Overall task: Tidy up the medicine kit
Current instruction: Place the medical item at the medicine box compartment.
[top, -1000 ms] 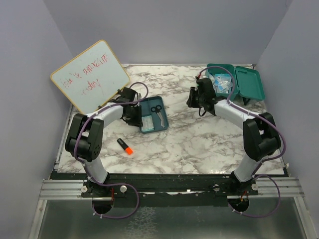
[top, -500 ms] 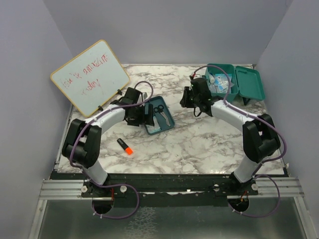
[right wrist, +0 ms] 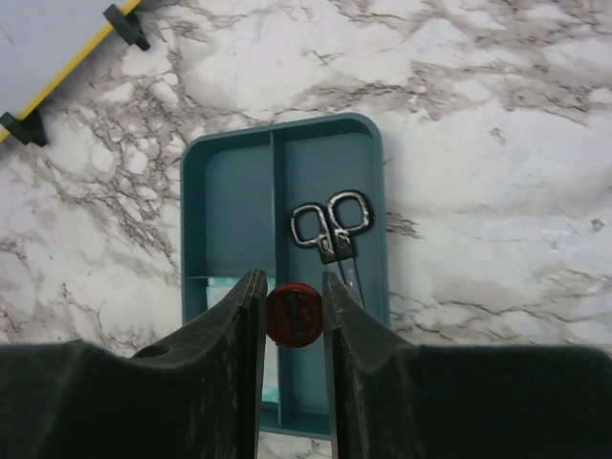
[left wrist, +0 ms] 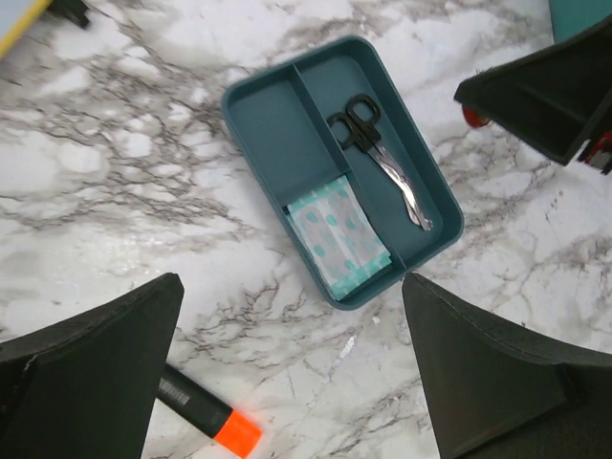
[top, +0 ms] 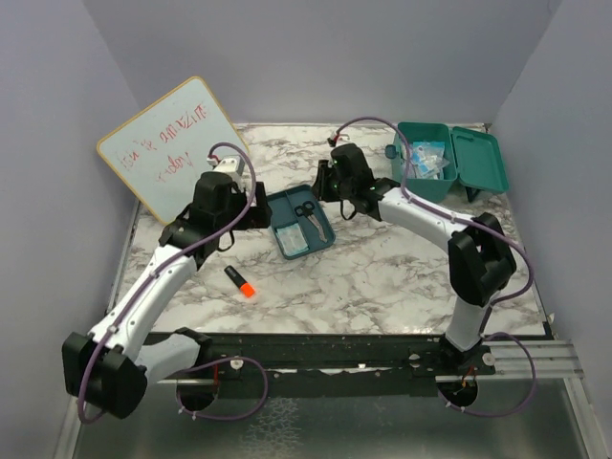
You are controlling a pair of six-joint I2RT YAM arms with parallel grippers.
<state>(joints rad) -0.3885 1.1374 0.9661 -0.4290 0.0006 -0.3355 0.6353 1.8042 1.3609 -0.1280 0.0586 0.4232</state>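
From the top camera I saw the medicine kit [top: 476,161] at the table's 1 o'clock corner, its lid thrown open and small packets inside. My right gripper [right wrist: 293,292] was pinched narrow on a small red disc [right wrist: 294,316] over the divided teal tray [left wrist: 277,124], well apart from the kit. Scissors [left wrist: 378,158] lay in the tray's long compartment, and a dotted gauze packet [left wrist: 339,234] lay in a smaller one. My left gripper [left wrist: 292,316] hung with fingers spread wide, holding nothing. An orange-tipped marker [left wrist: 206,416] lay at the tray's 7 o'clock.
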